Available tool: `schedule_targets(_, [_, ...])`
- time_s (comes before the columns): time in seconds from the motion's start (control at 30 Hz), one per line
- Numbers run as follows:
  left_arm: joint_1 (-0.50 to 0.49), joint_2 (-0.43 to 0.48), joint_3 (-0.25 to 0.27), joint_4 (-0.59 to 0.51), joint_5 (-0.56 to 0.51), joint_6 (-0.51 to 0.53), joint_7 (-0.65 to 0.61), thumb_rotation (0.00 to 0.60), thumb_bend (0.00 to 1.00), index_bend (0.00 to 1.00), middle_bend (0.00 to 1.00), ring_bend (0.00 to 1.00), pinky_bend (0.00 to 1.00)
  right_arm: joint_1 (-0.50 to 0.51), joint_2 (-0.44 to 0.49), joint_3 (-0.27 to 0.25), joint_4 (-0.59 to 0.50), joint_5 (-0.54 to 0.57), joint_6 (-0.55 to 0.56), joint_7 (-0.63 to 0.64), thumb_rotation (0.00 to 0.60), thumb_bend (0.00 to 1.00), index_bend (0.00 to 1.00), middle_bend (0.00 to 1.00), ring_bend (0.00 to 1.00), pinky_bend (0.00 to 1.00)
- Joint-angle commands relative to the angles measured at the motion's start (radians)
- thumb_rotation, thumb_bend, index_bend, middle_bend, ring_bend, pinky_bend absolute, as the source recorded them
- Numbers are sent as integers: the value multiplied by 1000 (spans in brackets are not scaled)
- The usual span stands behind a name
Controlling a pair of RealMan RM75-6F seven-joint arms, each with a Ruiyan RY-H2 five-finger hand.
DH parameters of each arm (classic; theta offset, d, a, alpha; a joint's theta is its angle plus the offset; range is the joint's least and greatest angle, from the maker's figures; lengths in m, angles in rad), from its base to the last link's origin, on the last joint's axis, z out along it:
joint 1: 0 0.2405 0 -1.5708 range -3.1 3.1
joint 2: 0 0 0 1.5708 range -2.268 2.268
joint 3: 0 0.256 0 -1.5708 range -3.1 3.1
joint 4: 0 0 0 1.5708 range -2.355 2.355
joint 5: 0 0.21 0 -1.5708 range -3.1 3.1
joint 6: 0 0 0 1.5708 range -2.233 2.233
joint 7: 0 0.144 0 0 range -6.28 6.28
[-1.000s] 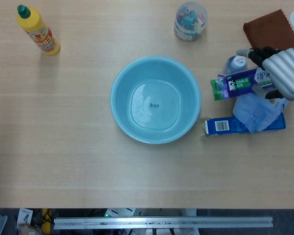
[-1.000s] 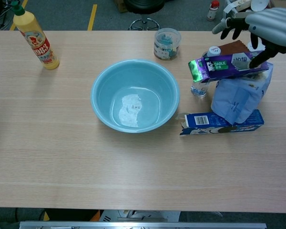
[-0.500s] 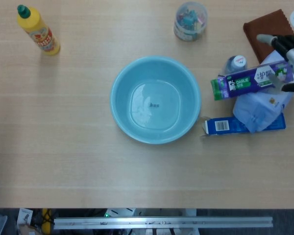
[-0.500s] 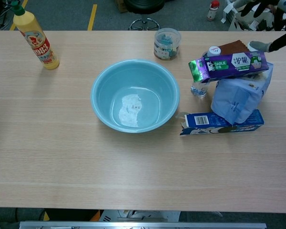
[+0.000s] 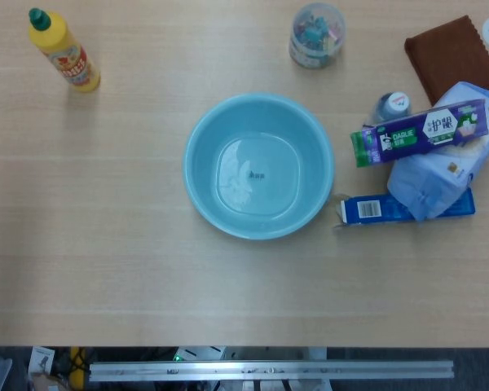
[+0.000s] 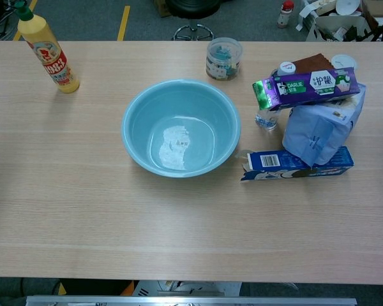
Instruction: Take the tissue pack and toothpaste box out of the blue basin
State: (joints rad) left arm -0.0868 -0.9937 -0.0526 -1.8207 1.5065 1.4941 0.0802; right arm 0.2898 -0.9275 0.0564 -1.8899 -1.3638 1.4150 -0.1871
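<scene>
The blue basin (image 5: 202, 167) (image 6: 134, 124) stands empty in the middle of the table. Right of it, outside the basin, the pale blue tissue pack (image 5: 440, 167) (image 6: 319, 131) leans on a flat dark blue box (image 5: 403, 206) (image 6: 297, 163). The purple and green toothpaste box (image 5: 417, 133) (image 6: 305, 88) lies across the top of the tissue pack, its green end over a small clear bottle (image 5: 391, 106) (image 6: 267, 118). Neither hand shows in either view.
A yellow bottle with a green cap (image 5: 63, 51) (image 6: 46, 51) stands at the far left. A clear jar of small coloured items (image 5: 316, 34) (image 6: 223, 58) sits behind the basin. A brown cloth (image 5: 452, 55) (image 6: 311, 64) lies at the far right.
My right hand let go of the toothpaste box, pulled away to the right and left both views. The box stays on the tissue pack.
</scene>
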Motion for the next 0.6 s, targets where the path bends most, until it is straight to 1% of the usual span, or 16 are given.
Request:
schedule_targets(0.03, [-1,-6,3,-1,12,4,9,600,249,109,251,173,272,-49,19,-21,-11,-18,42,11,600,264,318,376,350,537])
schedule_targets(0.27, [-1,-13,7,-7,19,6,20,600,249,109,251,173,272,-127,23,-32,-12,-50,131,23,600,264,338,387,357,548])
schedule_targets(0.4, [-4,-14,7,-9,22,5,24,600,249,109,252,173,271,-148,20,-34,-3,-62,141,33,600,264,339,388,360,549])
schedule_targets(0.6, [-6,-13,6,-13,16,1,28,600,249,109,252,173,271,-160,15,-23,5,-64,137,46,600,265,339,389,361,550])
